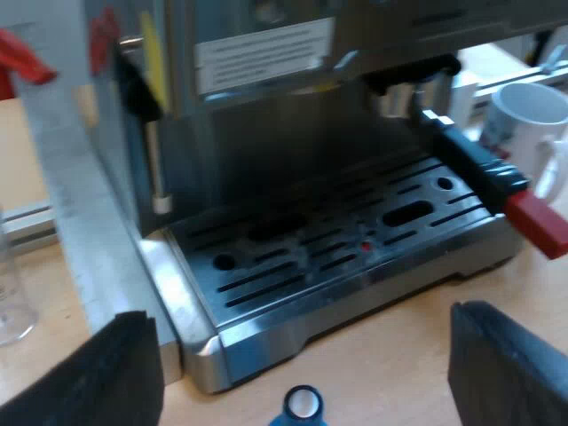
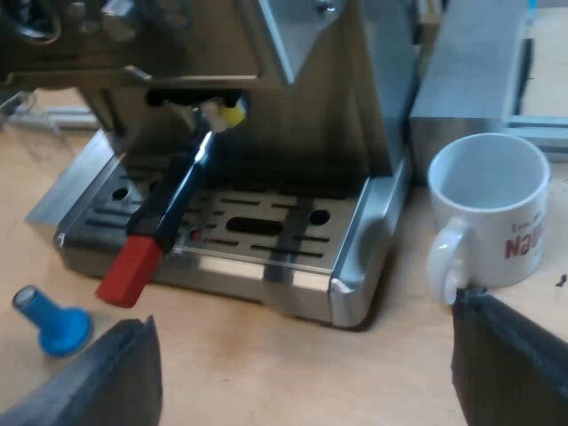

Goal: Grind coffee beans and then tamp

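Note:
The espresso machine (image 1: 266,53) faces my left gripper (image 1: 297,359), which hangs open above the wooden table in front of the drip tray (image 1: 266,297). The metal holder is locked into the machine's front, its dark handle (image 1: 470,160) ending in red (image 1: 537,220). A blue tamper (image 1: 303,406) stands on the table just under the left gripper, between its fingers. My right gripper (image 2: 302,359) is open too, facing the drip tray (image 2: 351,266), with the handle (image 2: 177,200), its red end (image 2: 130,269) and the blue tamper (image 2: 51,324) ahead. A white mug (image 2: 493,213) stands upright beside the tray.
A clear measuring glass (image 1: 13,293) stands on the table by the machine's side. The white mug (image 1: 528,115) sits beyond the holder's handle. A grey metal block (image 2: 470,71) rises behind the mug. Bare wooden table (image 2: 266,373) lies under both grippers.

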`<state>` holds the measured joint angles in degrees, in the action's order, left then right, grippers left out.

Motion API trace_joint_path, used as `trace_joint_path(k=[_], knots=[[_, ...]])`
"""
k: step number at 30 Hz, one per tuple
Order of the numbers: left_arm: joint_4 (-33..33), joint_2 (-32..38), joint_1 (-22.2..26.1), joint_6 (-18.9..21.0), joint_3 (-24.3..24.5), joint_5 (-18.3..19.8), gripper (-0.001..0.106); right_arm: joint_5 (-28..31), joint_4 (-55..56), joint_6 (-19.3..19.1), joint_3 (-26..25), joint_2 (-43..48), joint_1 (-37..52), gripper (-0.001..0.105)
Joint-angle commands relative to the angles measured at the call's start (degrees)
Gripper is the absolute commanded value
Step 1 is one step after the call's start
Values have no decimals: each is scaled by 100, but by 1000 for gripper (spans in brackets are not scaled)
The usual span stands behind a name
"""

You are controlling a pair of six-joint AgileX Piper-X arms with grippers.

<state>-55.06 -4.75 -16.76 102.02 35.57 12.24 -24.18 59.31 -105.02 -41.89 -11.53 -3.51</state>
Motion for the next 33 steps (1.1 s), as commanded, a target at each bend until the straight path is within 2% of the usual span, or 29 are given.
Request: trace_joint_path(k=[1, 4, 10, 17, 20, 26, 29, 33], knots=[[152, -119, -250, 14, 35, 214, 69, -14, 20, -271, -173, -219, -297, 69], [200, -215, -487, 14, 35, 320, 69, 16, 154, -441, -299, -483, -635, 69], [449, -420, -984, -107, 35, 577, 69, 128, 308, -454, -359, -886, -1204, 69], [712, -916, -1596, -723, 35, 657, 69, 538, 248, -483, -359, -1143, -1930, 69], [893, -1170, -1813, -858, 35, 693, 69, 678, 193, -497, -359, -1211, -2298, 69], [1168, -1581, -1953, -857, -86, 1066, 64, 1174, 96, -464, -359, -1252, -3095, 69], [1610, -1719, -1952, -857, -315, 1089, 58, 1473, 91, -432, -359, -1252, -3378, 69], [1998, -1722, -1952, -857, -587, 1089, 58, 1808, 91, -402, -359, -1252, -3880, 69]])
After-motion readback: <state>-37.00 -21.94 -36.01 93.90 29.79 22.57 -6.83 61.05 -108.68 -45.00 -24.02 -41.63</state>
